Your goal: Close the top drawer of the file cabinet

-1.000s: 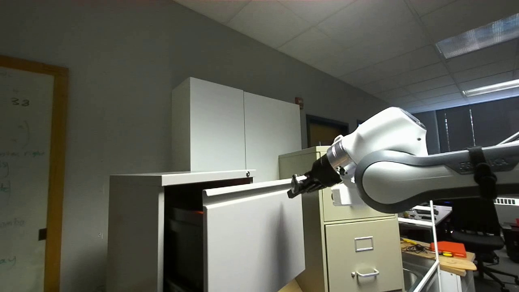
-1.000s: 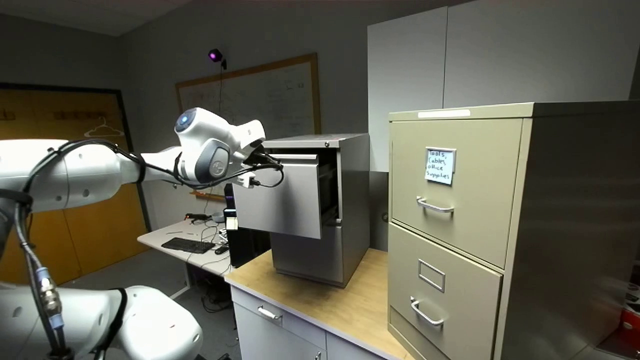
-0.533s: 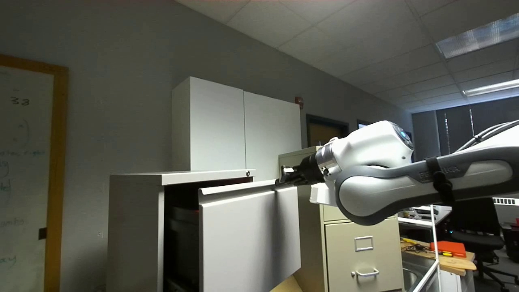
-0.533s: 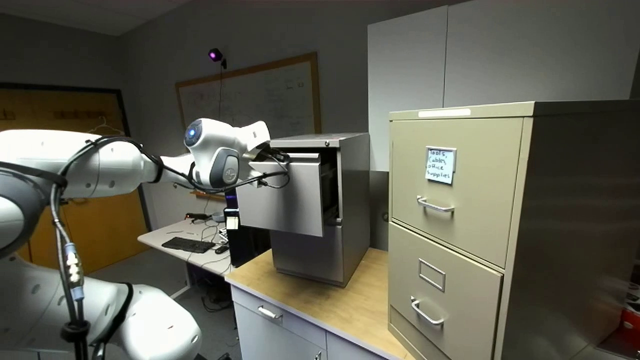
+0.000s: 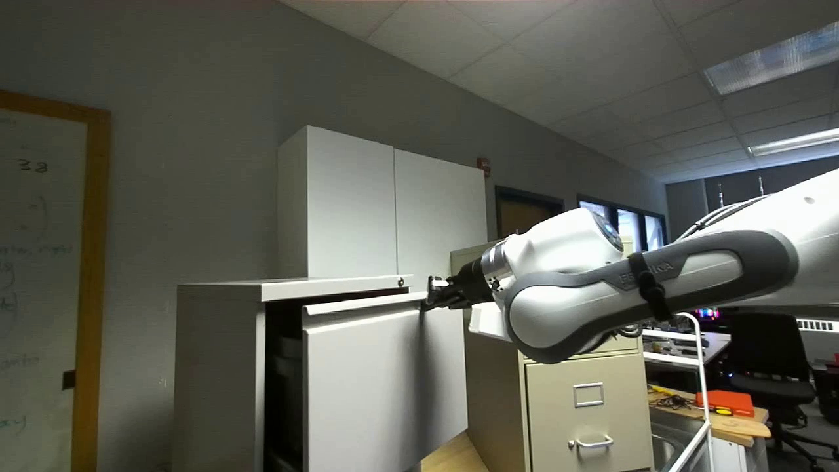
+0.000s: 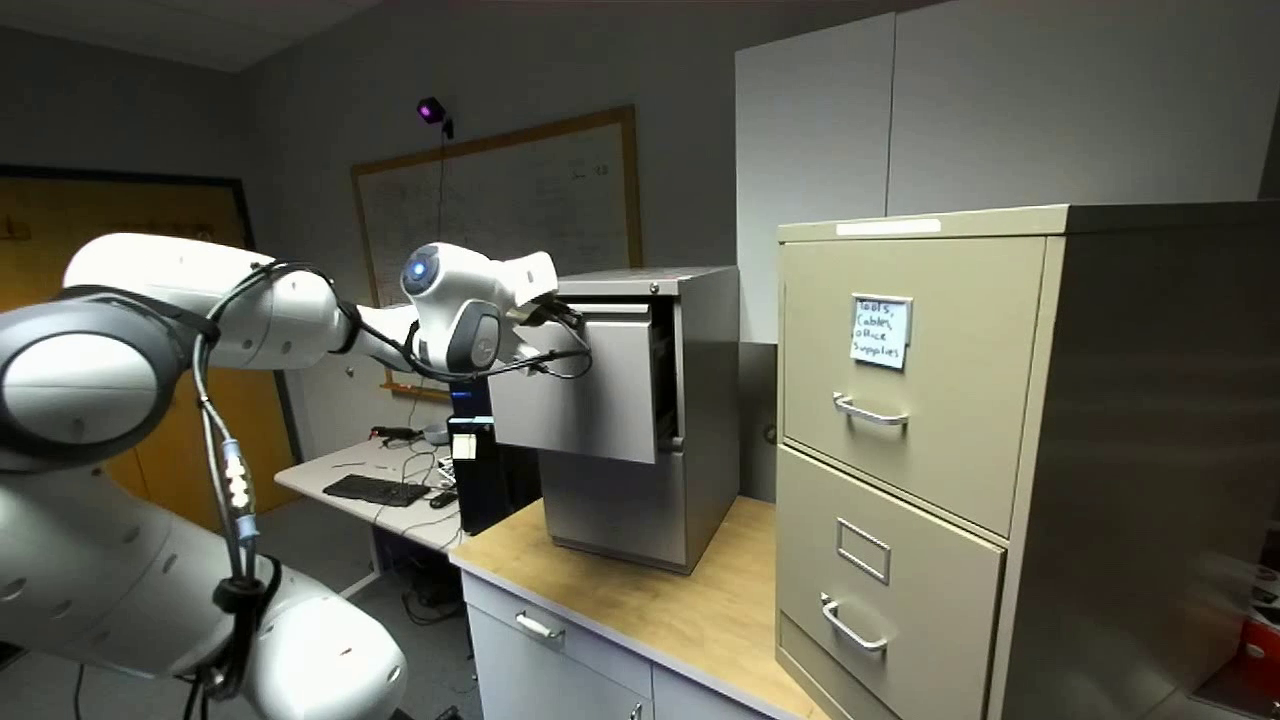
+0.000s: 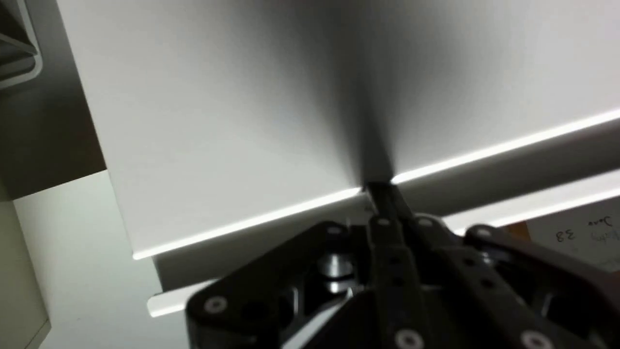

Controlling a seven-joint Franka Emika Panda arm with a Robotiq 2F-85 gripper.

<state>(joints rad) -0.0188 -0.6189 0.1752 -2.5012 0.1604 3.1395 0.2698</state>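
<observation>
The top drawer [image 5: 387, 387] has a plain light grey-white front and stands partly pulled out of the file cabinet [image 5: 216, 367]. The drawer [image 6: 600, 400] and cabinet [image 6: 712, 420] also show in an exterior view, with a dark interior gap at the side. My gripper [image 5: 434, 293] is at the drawer's top edge, near the middle of its width. In the wrist view the drawer front [image 7: 203, 121] fills much of the picture. The gripper [image 7: 380, 188] is shut, fingers together, with tips touching or very close to the front's upper lip. It holds nothing that I can see.
A beige cabinet [image 6: 910, 400] with handled drawers stands beside the file cabinet. A white two-door cupboard [image 5: 354, 210] stands behind. The file cabinet rests on a wooden countertop [image 6: 590, 545]. A desk [image 6: 350, 470] with a keyboard [image 6: 376, 490] is beyond.
My arm has moved forward toward the cabinet, the gripper rising slightly at first. The top drawer has slid part of the way inward, so the gap behind its front is narrower.
</observation>
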